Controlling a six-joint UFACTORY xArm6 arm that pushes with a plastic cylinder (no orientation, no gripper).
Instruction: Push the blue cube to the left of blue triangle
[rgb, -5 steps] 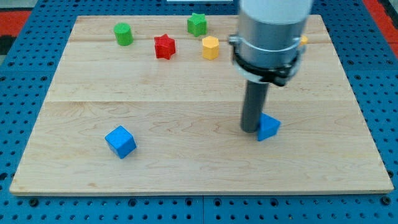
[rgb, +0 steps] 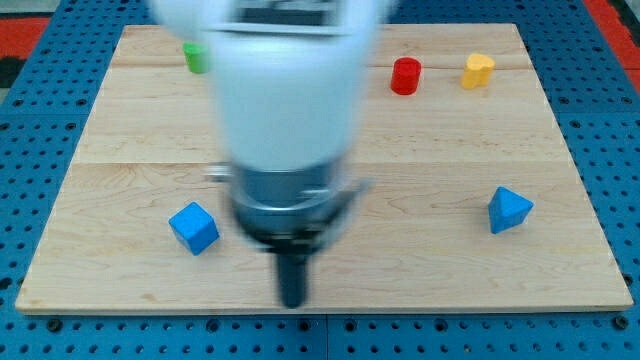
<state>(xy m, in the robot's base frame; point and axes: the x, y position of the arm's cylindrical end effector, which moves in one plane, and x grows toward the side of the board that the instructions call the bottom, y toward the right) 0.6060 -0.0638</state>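
Note:
The blue cube (rgb: 194, 227) sits on the wooden board (rgb: 450, 260) at the view's lower left. The blue triangle (rgb: 509, 210) lies at the view's right, far from the cube. My tip (rgb: 292, 302) is near the board's bottom edge, to the right of and below the blue cube, with a gap between them. The arm's body is blurred and fills the view's middle, hiding the blocks behind it.
A green block (rgb: 195, 56) shows at the view's top left, partly cut by the arm. A red cylinder (rgb: 405, 76) and a yellow block (rgb: 479, 70) stand at the top right. The board's bottom edge (rgb: 400, 308) runs just below my tip.
My tip has swept from beside the blue triangle to the view's lower middle. The blue triangle now lies further right. The blue cube has not moved.

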